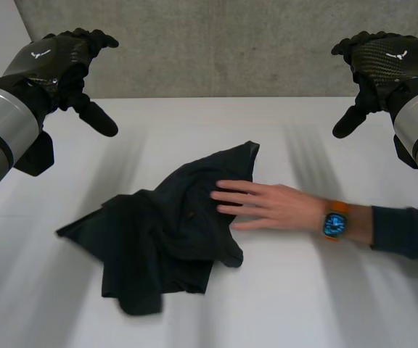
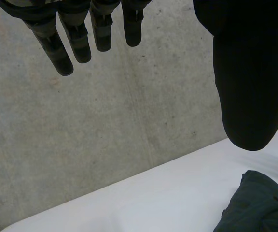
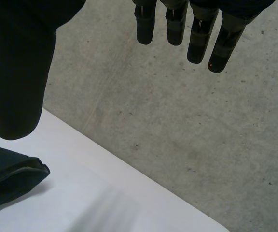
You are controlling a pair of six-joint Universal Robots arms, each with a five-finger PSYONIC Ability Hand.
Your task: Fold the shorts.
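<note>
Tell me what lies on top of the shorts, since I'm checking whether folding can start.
A person's hand rests flat on the crumpled shorts. The cloth under its fingers is covered. The left hand and right hand are off it.

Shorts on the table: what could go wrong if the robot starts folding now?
1. A person's hand lies on the shorts; the left hand or right hand, both open and raised, could strike it coming down.
2. The shorts are crumpled, so a grasp may catch several layers.

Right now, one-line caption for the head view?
Left hand and right hand raised open above the table; a person's hand rests on crumpled dark shorts.
</note>
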